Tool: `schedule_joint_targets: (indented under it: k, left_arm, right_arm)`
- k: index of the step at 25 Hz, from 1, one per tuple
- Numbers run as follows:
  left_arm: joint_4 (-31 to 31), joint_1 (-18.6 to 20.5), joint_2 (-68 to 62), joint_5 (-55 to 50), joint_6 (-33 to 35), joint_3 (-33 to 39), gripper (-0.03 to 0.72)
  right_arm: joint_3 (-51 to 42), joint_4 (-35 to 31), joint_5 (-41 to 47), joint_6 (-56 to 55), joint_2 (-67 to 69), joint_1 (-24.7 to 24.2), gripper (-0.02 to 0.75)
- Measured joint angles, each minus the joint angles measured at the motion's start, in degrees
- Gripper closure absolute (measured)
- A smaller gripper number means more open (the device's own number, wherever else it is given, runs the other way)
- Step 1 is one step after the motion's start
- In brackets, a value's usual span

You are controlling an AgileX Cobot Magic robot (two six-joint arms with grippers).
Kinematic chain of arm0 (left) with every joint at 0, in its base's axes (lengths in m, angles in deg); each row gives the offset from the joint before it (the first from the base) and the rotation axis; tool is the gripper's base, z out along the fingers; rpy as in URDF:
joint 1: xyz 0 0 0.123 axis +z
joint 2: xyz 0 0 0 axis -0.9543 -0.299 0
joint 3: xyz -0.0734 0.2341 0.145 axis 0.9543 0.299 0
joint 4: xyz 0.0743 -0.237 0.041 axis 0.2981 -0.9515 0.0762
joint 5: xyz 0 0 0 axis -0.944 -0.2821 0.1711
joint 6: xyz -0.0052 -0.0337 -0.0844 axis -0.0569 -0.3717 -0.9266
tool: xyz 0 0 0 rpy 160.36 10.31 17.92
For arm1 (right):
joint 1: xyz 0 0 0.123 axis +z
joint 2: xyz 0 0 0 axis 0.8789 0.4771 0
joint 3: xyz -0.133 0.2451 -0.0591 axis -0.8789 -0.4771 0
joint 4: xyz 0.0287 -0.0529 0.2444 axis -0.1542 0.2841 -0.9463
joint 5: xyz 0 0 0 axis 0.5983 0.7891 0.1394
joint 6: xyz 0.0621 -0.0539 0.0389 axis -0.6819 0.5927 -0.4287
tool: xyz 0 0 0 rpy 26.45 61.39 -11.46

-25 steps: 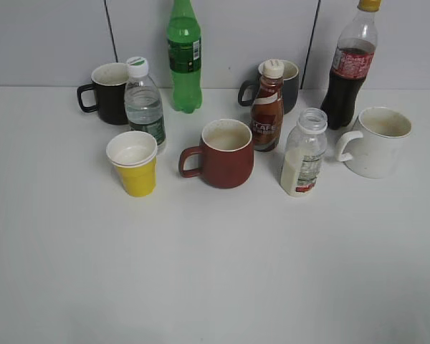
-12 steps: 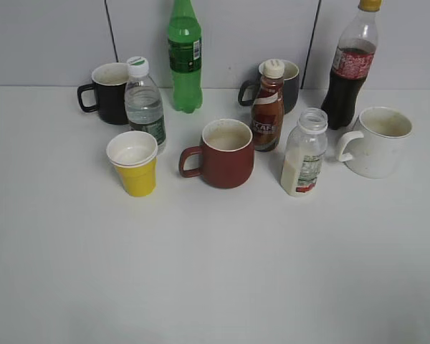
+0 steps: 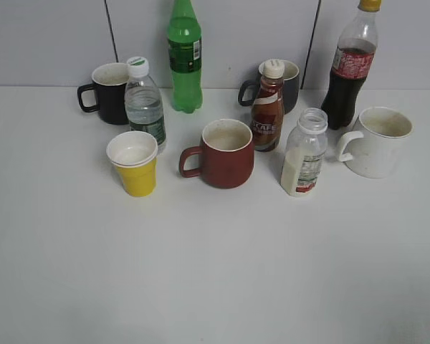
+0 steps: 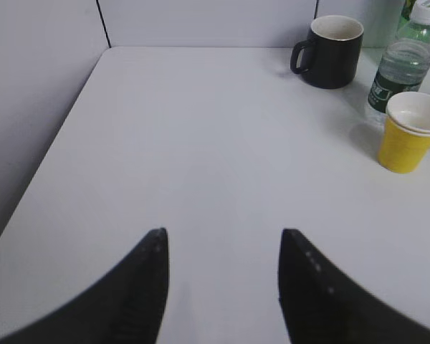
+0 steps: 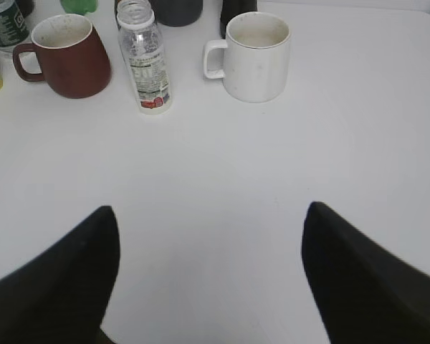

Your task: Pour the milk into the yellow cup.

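Observation:
The milk bottle (image 3: 303,155) stands upright and uncapped right of centre, partly full of white liquid; it also shows in the right wrist view (image 5: 145,59). The yellow cup (image 3: 134,164) stands at the left, in front of the water bottle; it shows in the left wrist view (image 4: 409,132). My left gripper (image 4: 222,236) is open and empty above bare table, well short and left of the cup. My right gripper (image 5: 209,211) is open and empty above bare table, well short of the milk bottle. Neither gripper shows in the exterior view.
A dark red mug (image 3: 223,153) stands between cup and milk. A brown coffee bottle (image 3: 268,107), a water bottle (image 3: 144,104), a green bottle (image 3: 184,57), a cola bottle (image 3: 350,68), a black mug (image 3: 107,93), a dark mug (image 3: 287,84) and a white mug (image 3: 378,141) stand around. The table's left edge (image 4: 50,154) meets a wall.

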Motion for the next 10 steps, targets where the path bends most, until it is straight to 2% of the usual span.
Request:
schedule_joint_targets:
  k: [10]
  left_arm:
    - [0.00, 0.00, 0.00, 0.00, 0.00, 0.00, 0.309]
  right_arm:
    - [0.00, 0.00, 0.00, 0.00, 0.00, 0.00, 0.145]
